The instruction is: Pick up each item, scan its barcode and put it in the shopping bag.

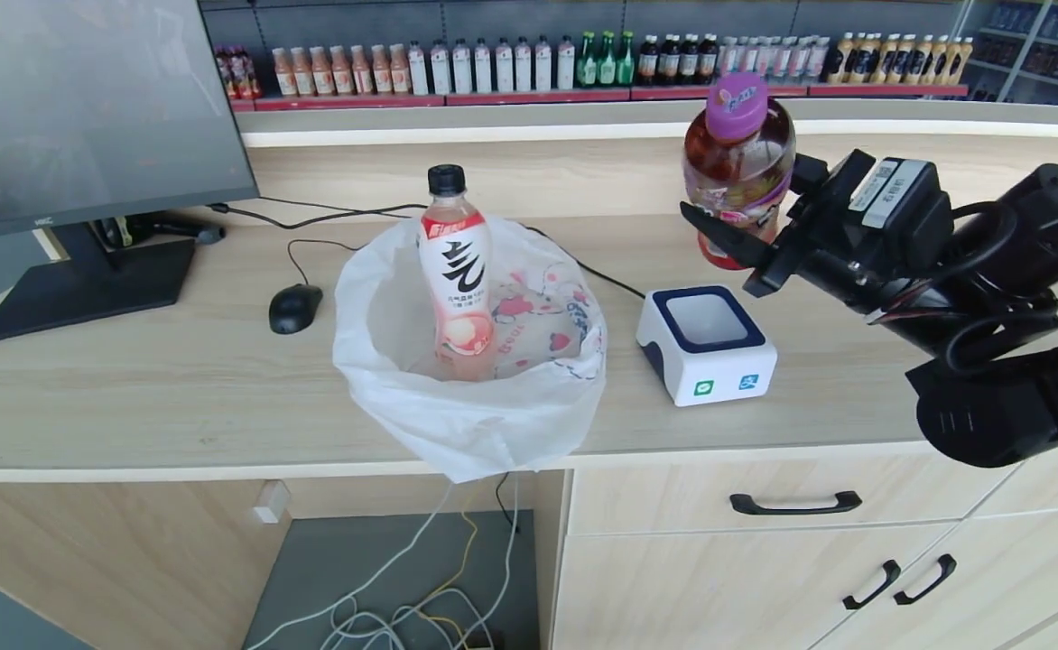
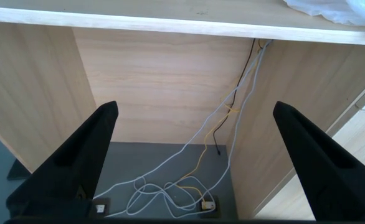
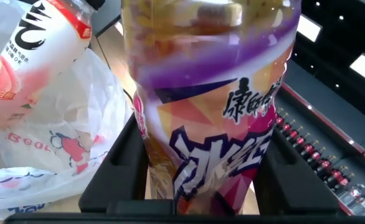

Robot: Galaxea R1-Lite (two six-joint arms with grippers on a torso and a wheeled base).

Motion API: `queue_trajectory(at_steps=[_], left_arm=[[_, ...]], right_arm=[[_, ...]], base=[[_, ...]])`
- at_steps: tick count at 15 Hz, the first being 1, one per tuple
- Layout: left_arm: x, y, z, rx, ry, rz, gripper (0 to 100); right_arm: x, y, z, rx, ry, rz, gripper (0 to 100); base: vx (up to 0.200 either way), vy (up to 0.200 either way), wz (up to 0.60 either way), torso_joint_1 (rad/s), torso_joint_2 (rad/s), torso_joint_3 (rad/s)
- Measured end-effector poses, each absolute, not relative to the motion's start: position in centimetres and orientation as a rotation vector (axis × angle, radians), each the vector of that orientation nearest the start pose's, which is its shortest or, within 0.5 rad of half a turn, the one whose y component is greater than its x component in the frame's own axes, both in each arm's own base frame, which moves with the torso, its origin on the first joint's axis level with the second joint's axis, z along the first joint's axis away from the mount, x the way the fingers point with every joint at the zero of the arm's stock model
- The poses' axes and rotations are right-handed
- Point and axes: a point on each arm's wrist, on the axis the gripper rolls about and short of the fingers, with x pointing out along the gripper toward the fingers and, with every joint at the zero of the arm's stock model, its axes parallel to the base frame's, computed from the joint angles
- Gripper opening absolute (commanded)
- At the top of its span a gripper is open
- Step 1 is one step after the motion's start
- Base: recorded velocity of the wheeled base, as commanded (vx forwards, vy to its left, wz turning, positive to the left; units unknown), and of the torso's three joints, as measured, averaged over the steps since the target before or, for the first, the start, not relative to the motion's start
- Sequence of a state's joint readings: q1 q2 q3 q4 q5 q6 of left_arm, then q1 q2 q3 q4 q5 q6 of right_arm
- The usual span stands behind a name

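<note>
My right gripper is shut on a tea bottle with a purple cap and purple label, held upright in the air above and behind the white barcode scanner. Up close the tea bottle sits between the black fingers. A pink peach drink bottle with a black cap stands upright inside the white shopping bag at the counter's middle; the same bottle and bag appear behind the held bottle. My left gripper is held open in front of the counter, higher than its top, with nothing between its fingers.
A monitor on its stand and a black mouse occupy the counter's left. Cables trail under the counter. Drawers with black handles lie below the scanner. Shelves of bottles line the back.
</note>
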State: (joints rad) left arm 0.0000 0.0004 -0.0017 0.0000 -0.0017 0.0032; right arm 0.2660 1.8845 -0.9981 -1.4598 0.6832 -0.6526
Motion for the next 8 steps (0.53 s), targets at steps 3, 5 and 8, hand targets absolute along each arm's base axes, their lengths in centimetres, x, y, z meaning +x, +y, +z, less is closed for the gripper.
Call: queue_trajectory(at_steps=[3, 5, 8], left_arm=[[-2.3, 0.0, 7.6, 0.003, -0.001, -0.002, 100], [-2.3, 0.0, 7.6, 0.003, -0.001, -0.002, 100], [-2.3, 0.0, 7.6, 0.003, -0.001, -0.002, 100]], right_arm=[[32.1, 11.0, 23.3, -0.755, -0.866, 0.758, 0], [31.5, 10.8, 21.9, -0.768, -0.849, 0.774, 0], [30.9, 10.9, 20.9, -0.792, -0.846, 0.805, 0]], base=[[0.0, 0.0, 0.0, 0.0, 0.0, 0.0], [0.0, 0.0, 0.0, 0.0, 0.0, 0.0], [0.0, 0.0, 0.0, 0.0, 0.0, 0.0]])
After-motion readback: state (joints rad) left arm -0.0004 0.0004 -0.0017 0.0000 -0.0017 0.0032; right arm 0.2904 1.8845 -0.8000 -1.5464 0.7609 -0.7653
